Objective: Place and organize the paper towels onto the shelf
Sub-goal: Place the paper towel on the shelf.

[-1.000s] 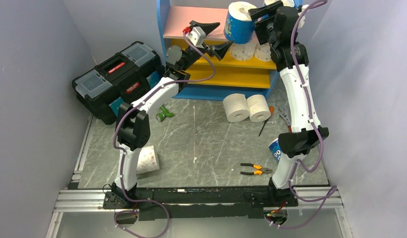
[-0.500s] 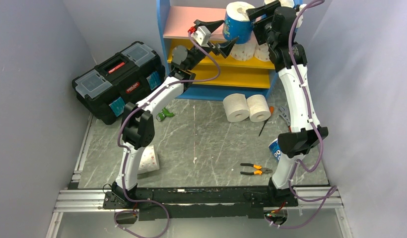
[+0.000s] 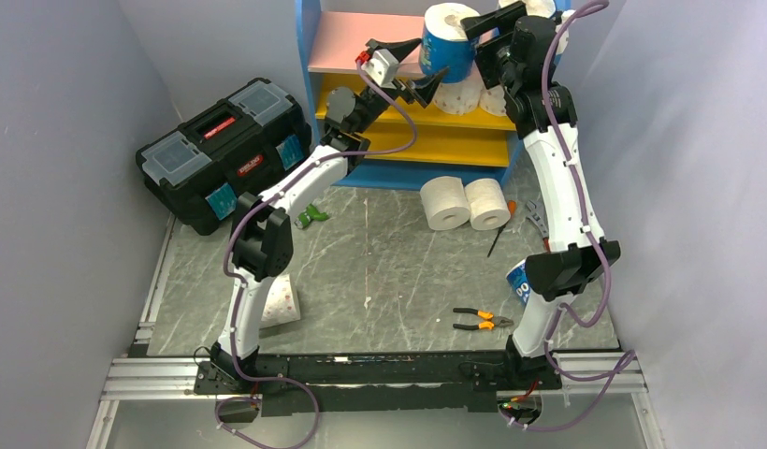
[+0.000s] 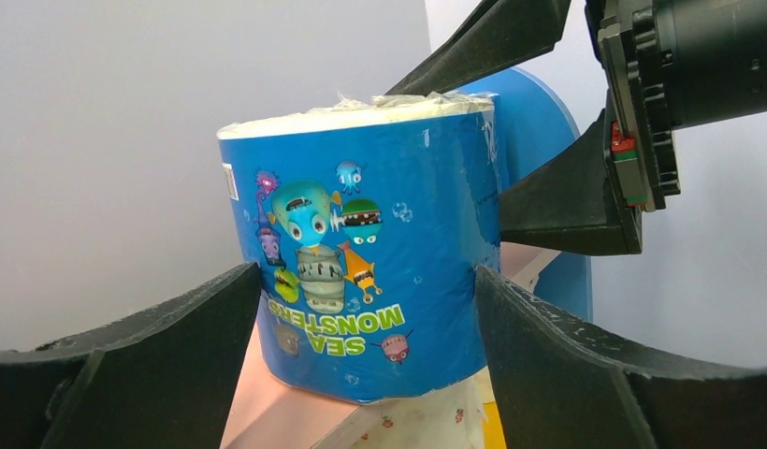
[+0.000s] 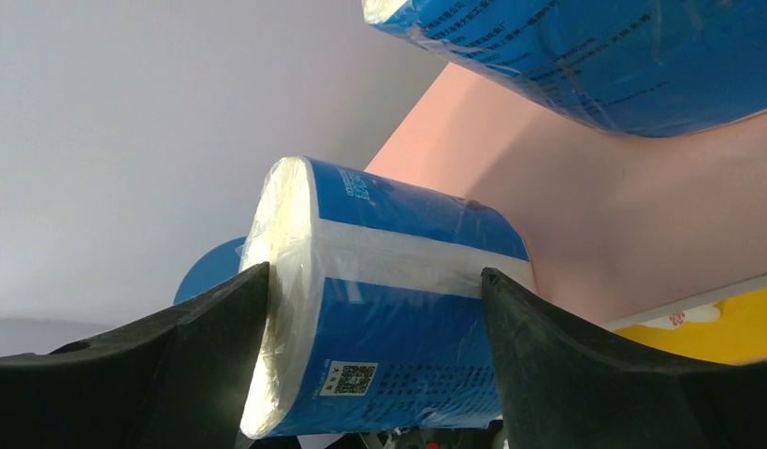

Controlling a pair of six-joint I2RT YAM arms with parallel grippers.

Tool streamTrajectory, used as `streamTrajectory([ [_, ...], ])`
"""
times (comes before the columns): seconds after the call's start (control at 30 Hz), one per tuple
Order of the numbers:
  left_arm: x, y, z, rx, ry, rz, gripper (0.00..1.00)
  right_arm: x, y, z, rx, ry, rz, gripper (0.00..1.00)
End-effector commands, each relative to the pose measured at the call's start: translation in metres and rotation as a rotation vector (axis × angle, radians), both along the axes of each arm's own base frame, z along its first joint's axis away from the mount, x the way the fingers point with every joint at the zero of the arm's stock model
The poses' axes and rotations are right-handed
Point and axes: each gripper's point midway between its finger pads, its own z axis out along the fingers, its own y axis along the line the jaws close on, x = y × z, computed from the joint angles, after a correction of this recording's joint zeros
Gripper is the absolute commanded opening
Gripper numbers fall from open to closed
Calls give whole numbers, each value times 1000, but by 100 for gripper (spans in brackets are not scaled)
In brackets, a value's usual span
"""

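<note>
The right arm [image 3: 569, 187] hides most of a blue roll [image 3: 517, 280].

Black toolbox [image 3: 221, 150], orange-handled pliers [image 3: 482, 321], grey marbled tabletop [image 3: 389, 253]

My left gripper [image 4: 369, 281] gapes wide, but the blue-wrapped roll [image 4: 361, 187] fills the whole gap, no side room. My right gripper [image 5: 375, 271] pinches that roll, so its black fingers [image 4: 567, 196] crowd my left one's right flank. Also a second blue roll [image 5: 595, 56] near, apart, beyond my right fingertips. On the shelf: pink top board [image 3: 356, 42] bare at left. On the upper yellow board [image 3: 455, 120], white rolls [image 3: 459, 94] block the right end. The lower yellow board [image 3: 436, 145] is bare. Middle of table [image 3: 380, 271] open; two loose rolls [image 3: 445, 201] and toolbox [image 3: 225, 150] at its far edge.
</note>
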Motion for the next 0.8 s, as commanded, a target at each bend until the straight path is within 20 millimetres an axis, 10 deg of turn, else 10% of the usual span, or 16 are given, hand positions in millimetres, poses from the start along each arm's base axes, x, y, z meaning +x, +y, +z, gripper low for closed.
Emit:
streamTrajectory([
  [0.0, 2, 6, 18, -54, -20, 35, 88, -17, 10, -23, -54, 95, 46, 86],
  [0.77, 1, 11, 25, -78, -13, 45, 89, -61, -15, 19, -127, -24, -12, 100],
])
